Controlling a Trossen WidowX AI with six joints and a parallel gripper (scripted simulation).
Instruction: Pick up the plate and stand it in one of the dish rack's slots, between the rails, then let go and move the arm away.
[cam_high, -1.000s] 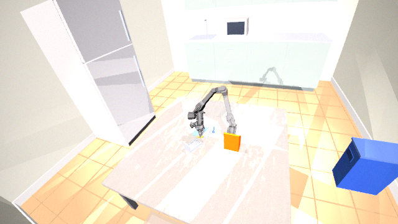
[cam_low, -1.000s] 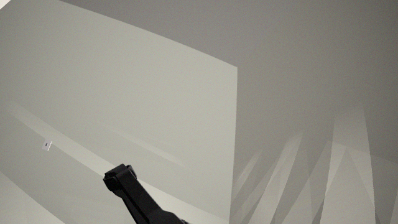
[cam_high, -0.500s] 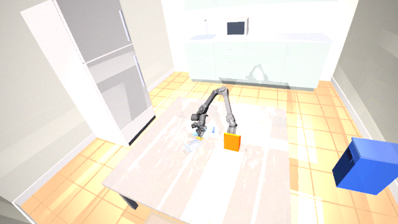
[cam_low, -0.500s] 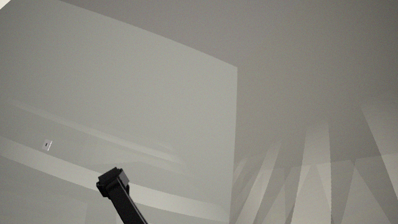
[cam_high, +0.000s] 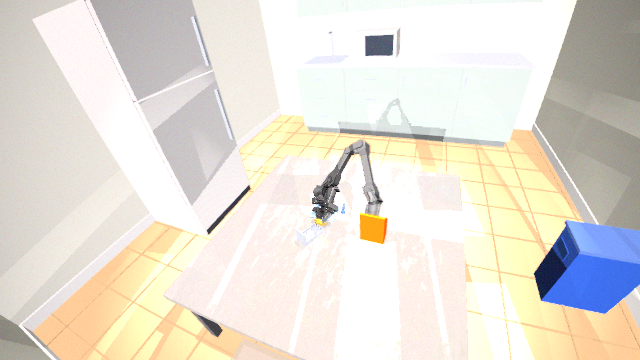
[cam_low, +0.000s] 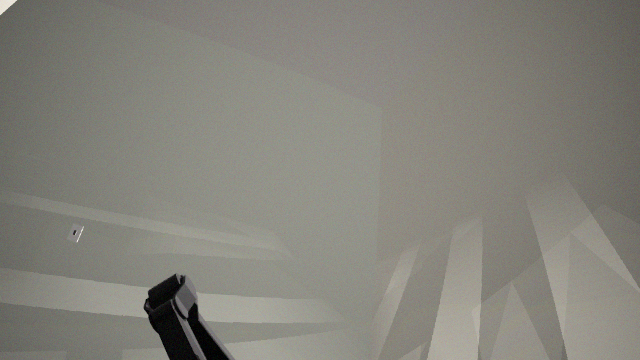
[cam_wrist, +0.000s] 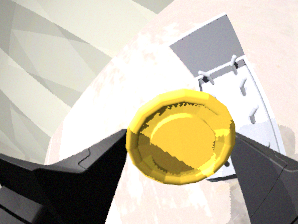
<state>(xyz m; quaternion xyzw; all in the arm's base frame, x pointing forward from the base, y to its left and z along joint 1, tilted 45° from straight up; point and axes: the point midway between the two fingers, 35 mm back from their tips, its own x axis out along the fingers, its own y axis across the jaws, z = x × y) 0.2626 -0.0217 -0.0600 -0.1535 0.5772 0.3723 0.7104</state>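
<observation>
While arm (cam_high: 350, 165) reaches over table (cam_high: 350, 300), gripper (cam_wrist: 178, 145) clamped on yellow plate (cam_wrist: 181, 136), fingers wide at rim. Plate held above rack (cam_wrist: 242, 99), seemingly clear of slots; overhead view too small to confirm. Orange box (cam_high: 373, 227) nearby.

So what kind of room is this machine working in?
It looks like a home kitchen: a tall fridge on the left, a counter with a microwave on it at the back, and tiled floor around the table.
</observation>
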